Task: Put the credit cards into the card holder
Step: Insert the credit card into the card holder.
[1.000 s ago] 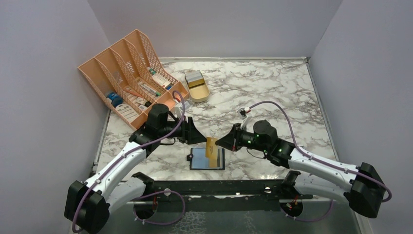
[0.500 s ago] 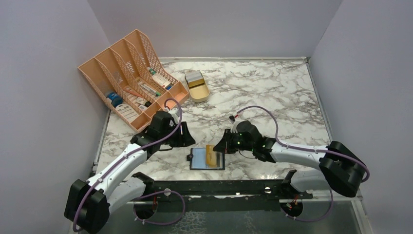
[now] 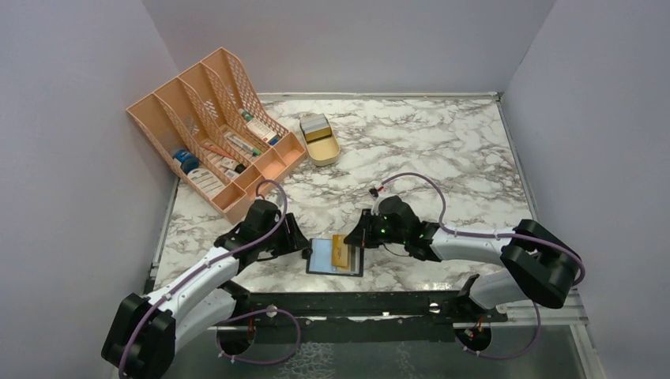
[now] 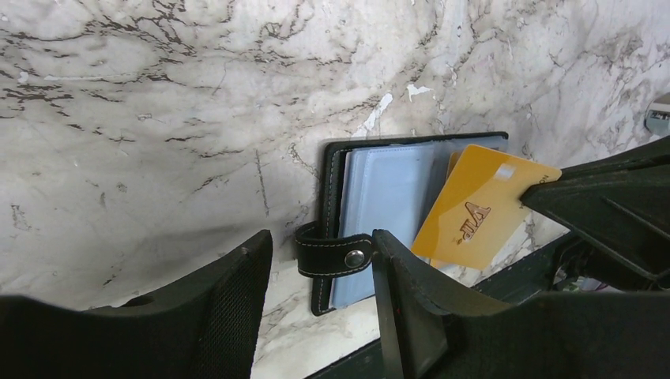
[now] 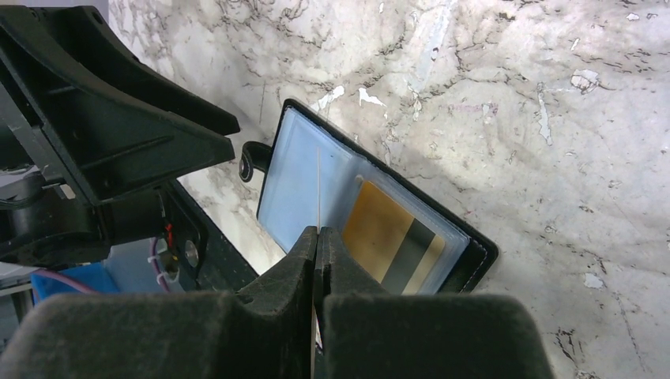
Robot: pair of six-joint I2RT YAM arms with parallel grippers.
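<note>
The black card holder (image 3: pixel 325 257) lies open on the marble near the table's front edge, its blue-grey sleeves (image 4: pixel 387 197) facing up. My right gripper (image 5: pixel 316 231) is shut on a gold credit card (image 4: pixel 482 207), holding it on edge, tilted, with its lower end over the holder's right-hand sleeves. Whether that end is inside a sleeve I cannot tell. Another gold card with a dark stripe (image 5: pixel 391 237) sits inside a sleeve. My left gripper (image 4: pixel 322 237) is open and low at the holder's left edge, its fingers either side of the snap strap (image 4: pixel 336 254).
A peach mesh file organiser (image 3: pixel 213 126) with small boxes stands at the back left. Beside it lies a tan oval tin (image 3: pixel 322 146) with a pale grey stack (image 3: pixel 314 124) in its far end. The black base rail (image 3: pixel 355 304) runs just in front of the holder.
Both arms have come down and nearer. The right gripper has lowered the gold card from above the holder onto it. The left gripper has dropped to the holder's left edge.
</note>
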